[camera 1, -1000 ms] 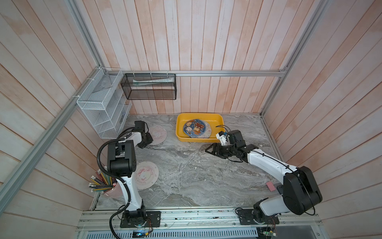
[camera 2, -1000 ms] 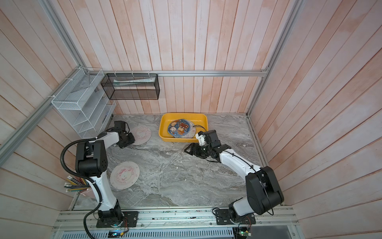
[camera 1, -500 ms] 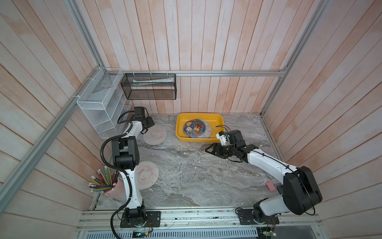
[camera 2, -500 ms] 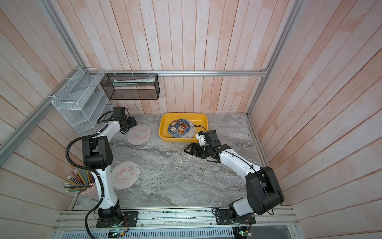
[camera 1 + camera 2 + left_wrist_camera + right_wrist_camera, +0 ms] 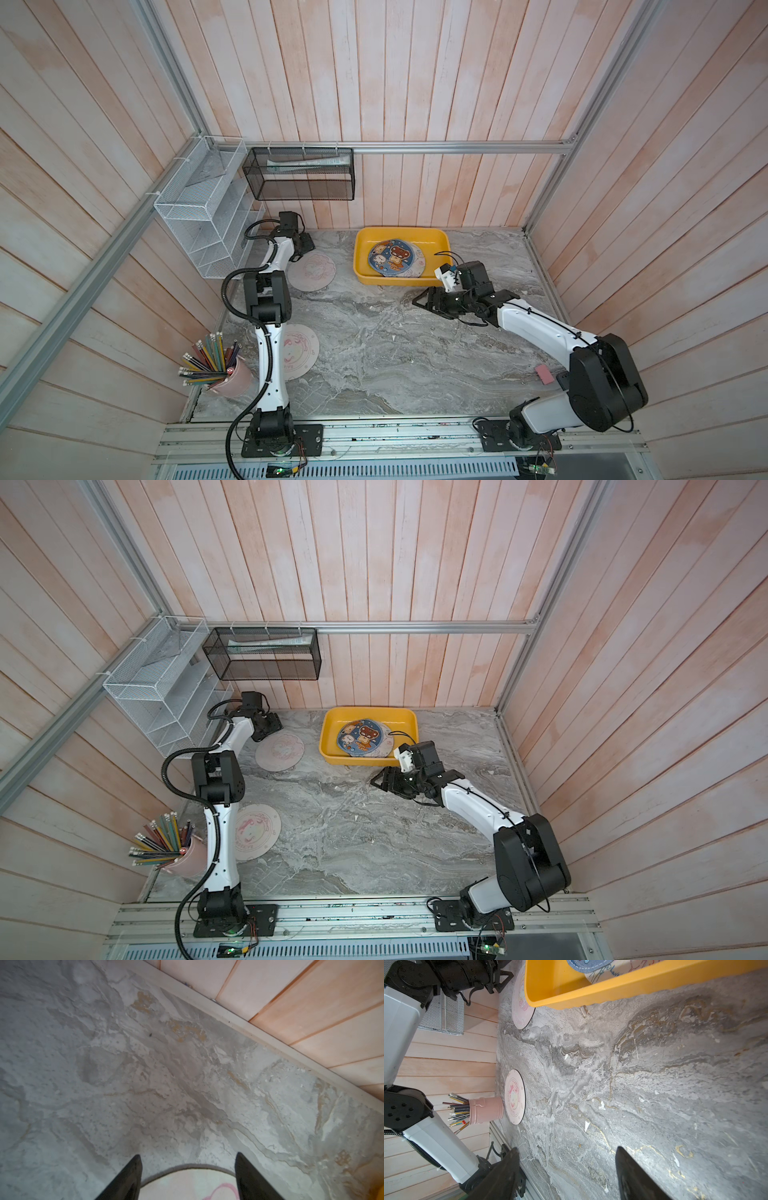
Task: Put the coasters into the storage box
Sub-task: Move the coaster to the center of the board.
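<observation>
Grey marble [image 5: 145,1059], coaster [image 5: 187,1184] partly between spread fingers [image 5: 126,1178] of left gripper [image 5: 188,1157]

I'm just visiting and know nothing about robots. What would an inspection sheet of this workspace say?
Surface: grey marble-look table, small white scraps scattered.
Job's things: yellow storage box holds a dark blue coaster on a cream coaster; far coaster and near coaster lie outside on the table.
Clutter: pink pencil cup, pink eraser.
Grippers: left gripper open at the far coaster's edge, holding nothing; right gripper open, empty, near the box.
Cables: black hose looped beside the left arm.
Surroundings: wooden walls, white wire rack, black mesh basket.
</observation>
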`<state>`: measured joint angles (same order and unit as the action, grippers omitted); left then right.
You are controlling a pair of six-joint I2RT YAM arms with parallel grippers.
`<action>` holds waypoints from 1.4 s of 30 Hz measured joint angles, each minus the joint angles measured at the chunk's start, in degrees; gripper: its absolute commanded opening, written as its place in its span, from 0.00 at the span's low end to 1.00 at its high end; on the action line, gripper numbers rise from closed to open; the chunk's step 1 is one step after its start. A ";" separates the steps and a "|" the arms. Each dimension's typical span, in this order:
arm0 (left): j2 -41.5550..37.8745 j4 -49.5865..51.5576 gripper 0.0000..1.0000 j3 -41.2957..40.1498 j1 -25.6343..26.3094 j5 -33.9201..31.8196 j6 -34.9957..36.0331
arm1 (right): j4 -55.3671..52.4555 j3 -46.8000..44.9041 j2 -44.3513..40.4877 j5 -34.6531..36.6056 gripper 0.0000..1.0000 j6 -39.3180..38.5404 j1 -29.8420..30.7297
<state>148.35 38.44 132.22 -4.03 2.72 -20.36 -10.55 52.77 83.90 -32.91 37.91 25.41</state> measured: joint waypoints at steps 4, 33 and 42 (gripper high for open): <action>0.63 2.16 0.67 0.85 0.48 0.24 1.31 | -0.02 0.00 0.00 0.00 0.73 0.07 0.00; -33.86 -8.13 0.66 -55.17 14.91 11.02 0.61 | 0.33 0.70 1.01 -0.13 0.73 -0.22 1.38; -39.50 -10.56 0.70 -63.45 21.38 16.46 -3.87 | -0.20 5.66 10.03 0.94 0.73 -0.20 8.26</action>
<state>108.86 27.88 68.77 17.34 19.18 -24.23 -10.74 58.43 93.93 -31.97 37.71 33.67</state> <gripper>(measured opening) 0.673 0.731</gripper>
